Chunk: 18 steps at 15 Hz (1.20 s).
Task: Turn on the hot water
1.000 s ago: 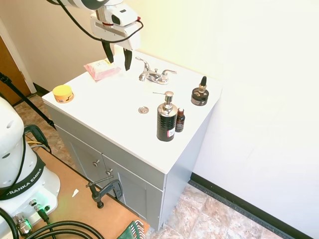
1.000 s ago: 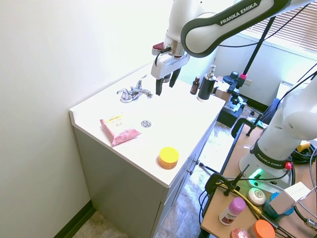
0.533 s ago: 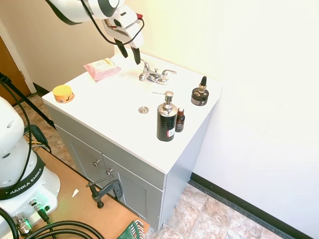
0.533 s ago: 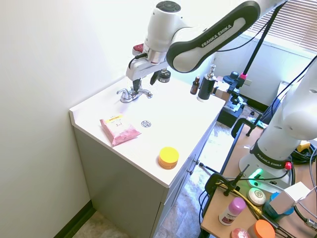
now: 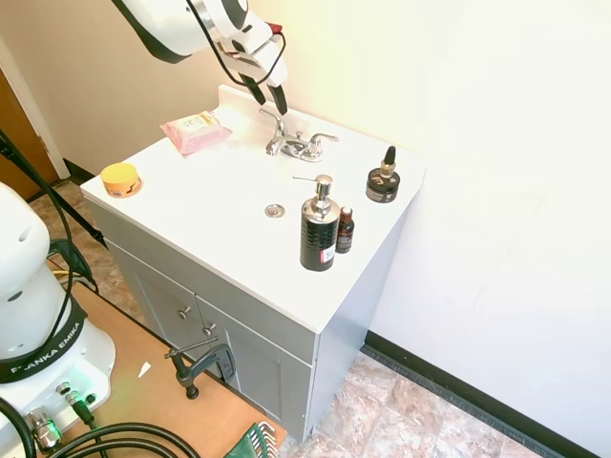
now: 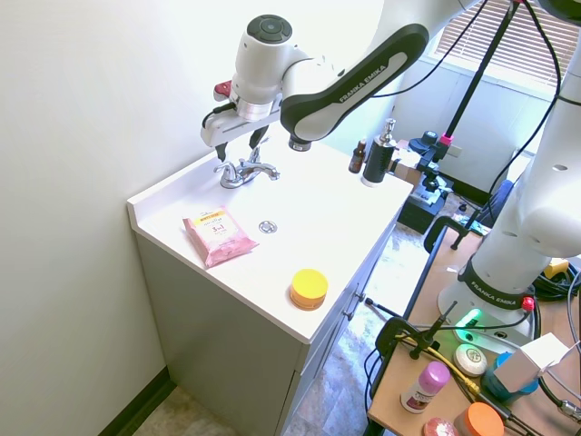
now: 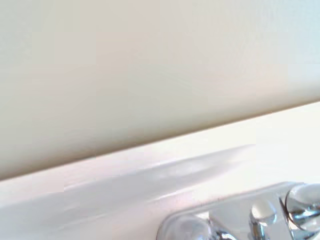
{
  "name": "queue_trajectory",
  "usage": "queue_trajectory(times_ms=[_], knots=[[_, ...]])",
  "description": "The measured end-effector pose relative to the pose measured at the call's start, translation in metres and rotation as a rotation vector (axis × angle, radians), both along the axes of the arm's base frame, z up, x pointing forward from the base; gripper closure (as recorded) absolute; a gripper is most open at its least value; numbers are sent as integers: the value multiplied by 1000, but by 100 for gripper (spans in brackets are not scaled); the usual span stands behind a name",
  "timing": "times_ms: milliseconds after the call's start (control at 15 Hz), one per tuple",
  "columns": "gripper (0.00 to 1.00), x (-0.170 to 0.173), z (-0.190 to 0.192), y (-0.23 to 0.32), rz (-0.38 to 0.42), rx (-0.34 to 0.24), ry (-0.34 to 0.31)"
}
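Observation:
The hot water comes from a small chrome faucet (image 5: 298, 144) (image 6: 245, 171) with two lever handles, set at the back of the white vanity top (image 5: 220, 181), against the wall. My gripper (image 5: 270, 98) (image 6: 238, 149) is open and tilted, with its dark fingertips (image 5: 283, 101) just above the faucet's handle on the pink pack's side. I cannot tell whether a finger touches the lever. Nothing is between the fingers. The wrist view shows the wall, the backsplash ledge and the blurred chrome faucet (image 7: 250, 220) at its lower edge.
A pink wipes pack (image 5: 196, 132) (image 6: 219, 236) and a yellow tin (image 5: 120, 178) (image 6: 309, 288) lie on the counter. A black pump bottle (image 5: 318, 229), a small brown bottle (image 5: 345, 231) and a dark jar (image 5: 383, 181) stand at the other end. The drain (image 5: 275, 210) is mid-counter.
The gripper has swung from over the open counter back toward the wall, tilting as it went, and now hangs close over the faucet's handle. It stays open.

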<state>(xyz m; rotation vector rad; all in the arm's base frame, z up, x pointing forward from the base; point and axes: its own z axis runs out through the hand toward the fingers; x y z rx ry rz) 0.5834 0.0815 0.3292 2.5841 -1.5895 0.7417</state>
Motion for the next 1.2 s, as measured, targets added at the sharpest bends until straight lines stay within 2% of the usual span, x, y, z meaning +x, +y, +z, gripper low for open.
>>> queue_trajectory(times_ms=[200, 533, 867, 1067, 1200], knots=[[0, 12, -6, 7, 1, -17, 8], [0, 15, -22, 4, -13, -22, 64], [0, 6, -30, -6, -26, -29, 214], [0, 0, -34, -16, -39, -51, 271], [0, -4, -37, -25, -50, -64, 286]])
